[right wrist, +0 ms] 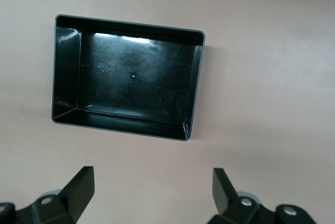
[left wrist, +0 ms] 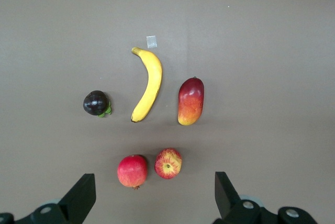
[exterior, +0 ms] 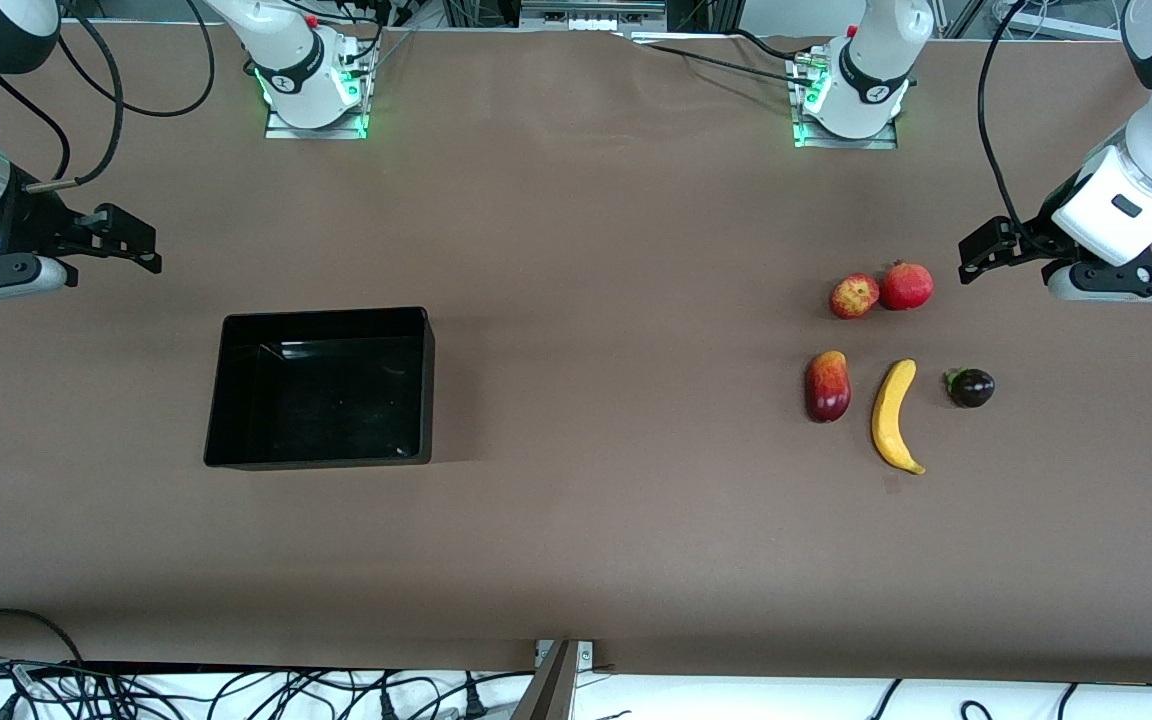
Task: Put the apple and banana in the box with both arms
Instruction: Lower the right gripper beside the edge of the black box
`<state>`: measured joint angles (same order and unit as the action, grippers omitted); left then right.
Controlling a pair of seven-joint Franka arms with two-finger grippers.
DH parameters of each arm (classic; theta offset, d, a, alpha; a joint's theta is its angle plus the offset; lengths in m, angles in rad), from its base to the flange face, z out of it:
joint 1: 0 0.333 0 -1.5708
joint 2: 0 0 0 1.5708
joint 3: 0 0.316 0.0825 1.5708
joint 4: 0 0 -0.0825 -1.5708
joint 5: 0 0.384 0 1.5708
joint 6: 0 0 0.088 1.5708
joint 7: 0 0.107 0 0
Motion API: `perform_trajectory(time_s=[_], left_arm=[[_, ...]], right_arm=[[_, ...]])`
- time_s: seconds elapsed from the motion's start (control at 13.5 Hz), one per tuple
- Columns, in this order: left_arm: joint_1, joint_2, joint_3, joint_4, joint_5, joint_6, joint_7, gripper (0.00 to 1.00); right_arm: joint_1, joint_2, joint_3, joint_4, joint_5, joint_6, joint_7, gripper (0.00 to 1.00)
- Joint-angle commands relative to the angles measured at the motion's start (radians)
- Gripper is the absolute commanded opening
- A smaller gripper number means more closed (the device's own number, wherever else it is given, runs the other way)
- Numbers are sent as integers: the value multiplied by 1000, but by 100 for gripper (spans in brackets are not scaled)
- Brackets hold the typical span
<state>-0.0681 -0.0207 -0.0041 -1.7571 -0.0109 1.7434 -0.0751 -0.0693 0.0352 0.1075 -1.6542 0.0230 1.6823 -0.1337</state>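
The apple, red with pale yellow patches, lies on the brown table toward the left arm's end, close beside a uniformly red round fruit. The yellow banana lies nearer the front camera, between a red-yellow mango-like fruit and a small dark fruit. My left gripper hangs open and empty above the table beside the fruit. The left wrist view shows the apple and banana past the open left gripper. The empty black box sits toward the right arm's end. My right gripper hangs open near it, the box showing past the right gripper.
Bare brown tabletop stretches between the box and the fruit. Both arm bases stand along the table edge farthest from the front camera. A small pale tape patch lies by the banana's tip. Cables hang below the nearest table edge.
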Motion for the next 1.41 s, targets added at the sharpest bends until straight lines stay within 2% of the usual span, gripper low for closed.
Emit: perform_trajectory(time_s=[0.0,0.3,0.52,0.74,0.89,1.19,1.34], left_arm=[[-6,15,-1,33,14,-21,11,100],[-6,15,-1,33,16,-21,11,100],[-6,15,-1,33,16,-21,11,100],[-6,15,-1,33,14,-21,11,100],[-7,15,-1,34,16,-21,11,100],[-6,15,-1,34,16,-21,11,100],[-6,15,-1,34,14,-21,11,100]], right_arm=[[5,8,0,28,0,-33,5,100],[3,21,-3,37,3,-33,-7,100],[0,86,-6,-27,-8,0,3,100],[-4,164,-40,-184,-32,239,3,100],[-6,231,-60,-252,-32,388,-9,100],[-10,383,-75,-271,-26,564,-40,100],[-14,416,-75,-292,-25,626,-40,94]])
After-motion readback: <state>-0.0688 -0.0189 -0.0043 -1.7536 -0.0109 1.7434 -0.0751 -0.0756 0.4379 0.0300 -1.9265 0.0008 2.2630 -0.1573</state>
